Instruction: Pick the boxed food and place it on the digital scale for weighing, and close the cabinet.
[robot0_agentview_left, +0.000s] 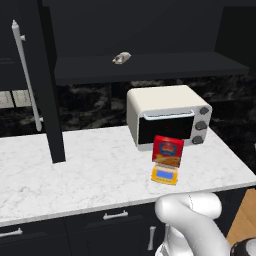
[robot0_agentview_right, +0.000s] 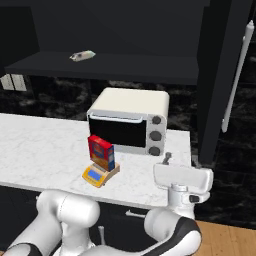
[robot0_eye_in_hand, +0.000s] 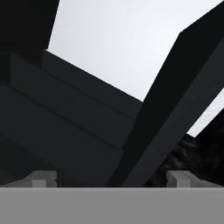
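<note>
1. Claw (robot0_eye_in_hand: 109, 179) wide apart, holding nothing, aimed up at the dark cabinet (robot0_eye_in_hand: 175, 113).
2. Red box (robot0_agentview_left: 167, 151) standing upright on the little scale (robot0_agentview_left: 164, 174).
3. Scale on the white counter (robot0_agentview_left: 75, 175), just in front of the oven (robot0_agentview_left: 167, 115).
4. Cabinet doors open.

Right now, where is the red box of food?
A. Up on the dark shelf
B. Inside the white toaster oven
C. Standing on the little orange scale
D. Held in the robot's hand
C: the red box stands upright on the orange scale, on the counter in front of the toaster oven.
</note>
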